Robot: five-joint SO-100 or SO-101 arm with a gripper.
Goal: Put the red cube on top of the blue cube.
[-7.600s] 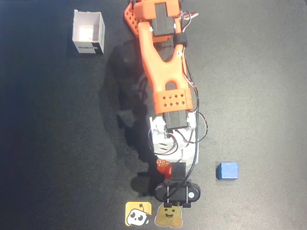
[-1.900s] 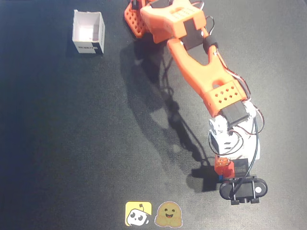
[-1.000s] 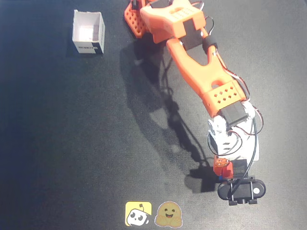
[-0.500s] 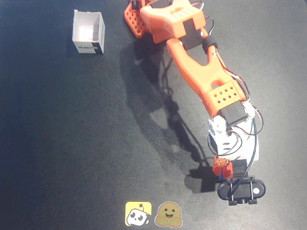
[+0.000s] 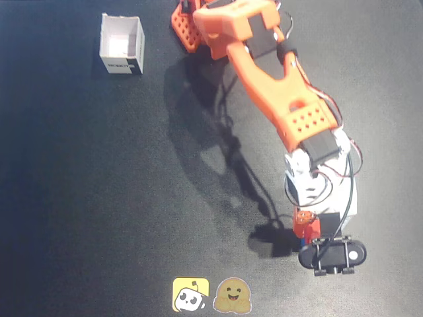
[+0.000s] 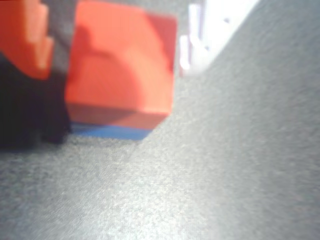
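In the wrist view the red cube [image 6: 120, 65] rests on the blue cube [image 6: 110, 131], of which only a thin blue strip shows beneath it. My gripper [image 6: 115, 45] straddles the red cube, with the orange finger [image 6: 25, 40] on the left and the white finger [image 6: 197, 30] on the right. A grey gap separates the orange finger from the cube, so the jaws look slightly open. In the overhead view the red cube [image 5: 308, 228] sits under the gripper [image 5: 309, 231] at the lower right, and a sliver of the blue cube [image 5: 303, 242] peeks out below it.
A white open box [image 5: 121, 44] stands at the upper left of the dark table [image 5: 99, 198]. Two yellow stickers [image 5: 211, 294] lie at the bottom edge. The orange arm [image 5: 277, 86] stretches from the top centre down to the lower right.
The gripper carried the red cube from the lower middle rightwards onto the blue cube. In the last half second the arm's upper links shifted slightly and the jaws eased apart.
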